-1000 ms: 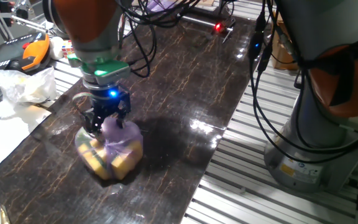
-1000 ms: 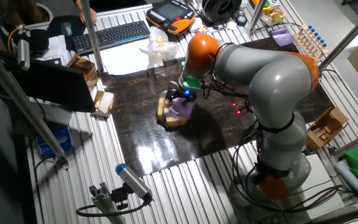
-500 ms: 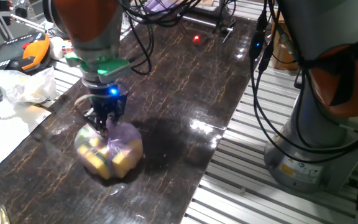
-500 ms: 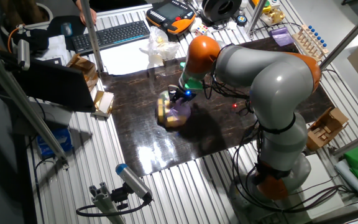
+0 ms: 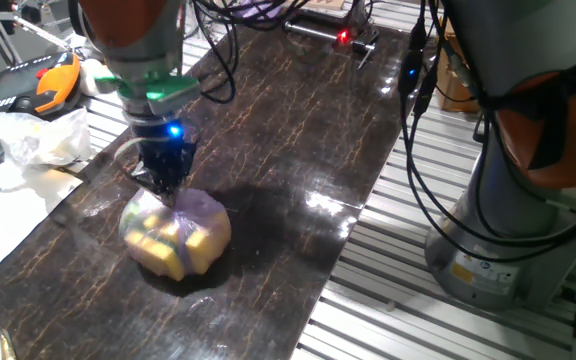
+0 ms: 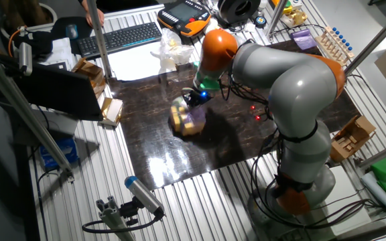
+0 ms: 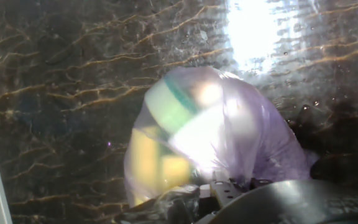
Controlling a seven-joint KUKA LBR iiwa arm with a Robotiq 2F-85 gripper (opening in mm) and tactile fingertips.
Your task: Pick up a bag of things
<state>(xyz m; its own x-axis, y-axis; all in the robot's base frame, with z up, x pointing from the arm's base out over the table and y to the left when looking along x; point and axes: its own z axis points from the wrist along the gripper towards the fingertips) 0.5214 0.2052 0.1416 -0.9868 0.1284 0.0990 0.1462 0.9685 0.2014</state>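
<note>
The gripper [image 5: 165,186] pinches the knotted top of the bag of things [image 5: 176,236] — a purple-tinted sack of yellow blocks sitting near the left edge of the dark table [image 5: 298,130]. The grasp looks made; next comes a straight, steady lift — the thin plastic could slip.

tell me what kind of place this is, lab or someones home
Most likely a robotics lab or workshop, not a home: a large robot arm stands by a slotted aluminium bench, with a keyboard, an orange teach pendant and loose cables around the dark tabletop.
</note>
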